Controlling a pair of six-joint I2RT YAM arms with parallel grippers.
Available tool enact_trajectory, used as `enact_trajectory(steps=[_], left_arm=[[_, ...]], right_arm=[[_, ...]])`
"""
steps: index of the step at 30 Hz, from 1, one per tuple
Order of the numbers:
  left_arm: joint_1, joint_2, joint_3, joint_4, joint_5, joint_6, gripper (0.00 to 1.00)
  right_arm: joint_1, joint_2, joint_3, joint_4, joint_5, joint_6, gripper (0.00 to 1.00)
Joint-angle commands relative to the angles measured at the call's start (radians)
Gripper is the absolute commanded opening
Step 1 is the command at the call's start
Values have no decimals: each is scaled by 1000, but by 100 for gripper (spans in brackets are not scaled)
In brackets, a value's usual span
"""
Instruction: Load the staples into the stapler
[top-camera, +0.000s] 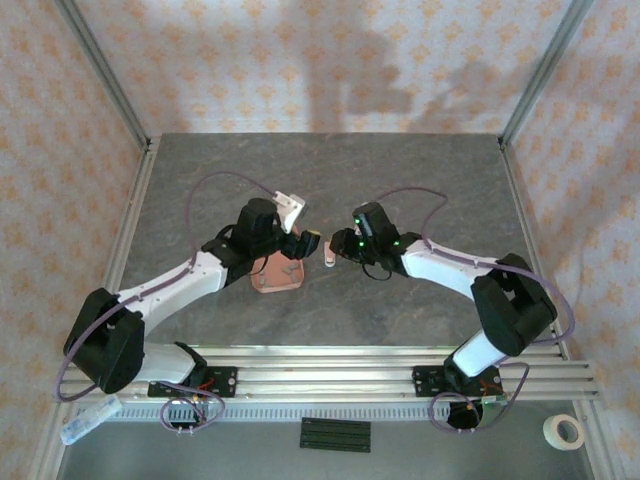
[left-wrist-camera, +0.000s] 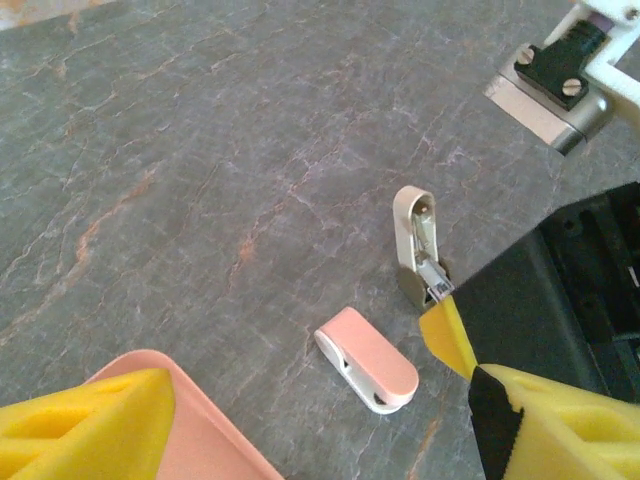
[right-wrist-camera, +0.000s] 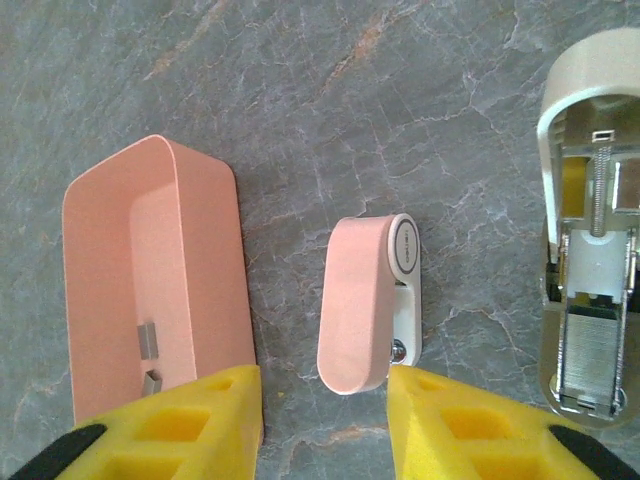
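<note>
Stone counter (top-camera: 400, 170), grey and veined, with your two arms meeting over its middle. The stapler (right-wrist-camera: 360, 300), pink and white, lies flat just right of the salmon-pink tray (right-wrist-camera: 95, 230), not touching it. Several small grey staples (right-wrist-camera: 148, 340) lie in the tray. On the stapler's other side sits an open cream stapler with a spring and a ridged grey strip in its channel. Your left hand (left-wrist-camera: 320, 400) is open, holding nothing. Your right hand (right-wrist-camera: 325, 400) is open too, poised over the stapler's end without gripping it.
</note>
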Motion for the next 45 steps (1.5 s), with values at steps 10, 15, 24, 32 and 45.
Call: enact_trajectory(steps=[10, 15, 24, 32, 45], left_arm=[[6, 234, 283, -131, 169, 45, 79], [3, 383, 432, -194, 263, 66, 78], [-36, 679, 727, -323, 399, 154, 77], [-42, 859, 914, -418, 450, 232, 76], [-73, 947, 1036, -615, 606, 399, 74]], right_arm=[[-97, -316, -198, -40, 47, -30, 38], [-120, -457, -258, -128, 76, -70, 40], [-145, -601, -372, -168, 106, -47, 41], [-149, -658, -421, -185, 107, -32, 41], [-153, -731, -443, -231, 135, -31, 41]])
